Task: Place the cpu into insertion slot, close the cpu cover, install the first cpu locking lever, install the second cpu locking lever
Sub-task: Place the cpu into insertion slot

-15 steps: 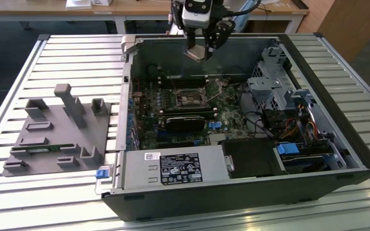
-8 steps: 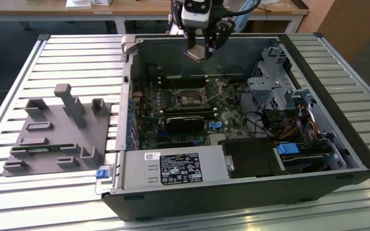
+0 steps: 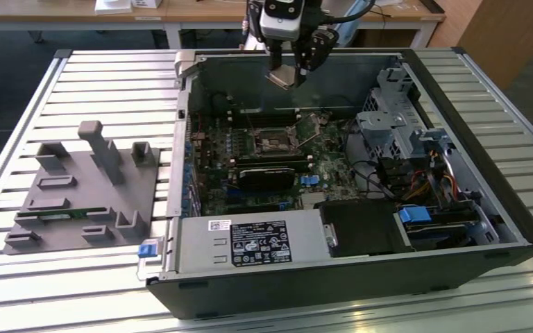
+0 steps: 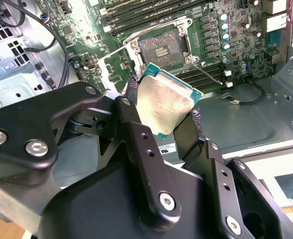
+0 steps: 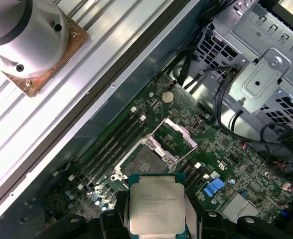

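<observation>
Hand [image 4: 163, 101]: closed on the cpu [image 4: 166, 110], pinching opposite edges and holding it tilted, high over the far side of the open case [image 3: 359, 284].
Insertion slot [image 5: 145, 162]: bare, well below the chip; cpu cover [image 5: 178, 132] stands open beside it.
Handling, as judged: level the chip, square it to the socket, lower straight, no sliding.

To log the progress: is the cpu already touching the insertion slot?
Apart. In the exterior view the gripper holds the cpu high above the insertion slot, with open space between them.
</observation>
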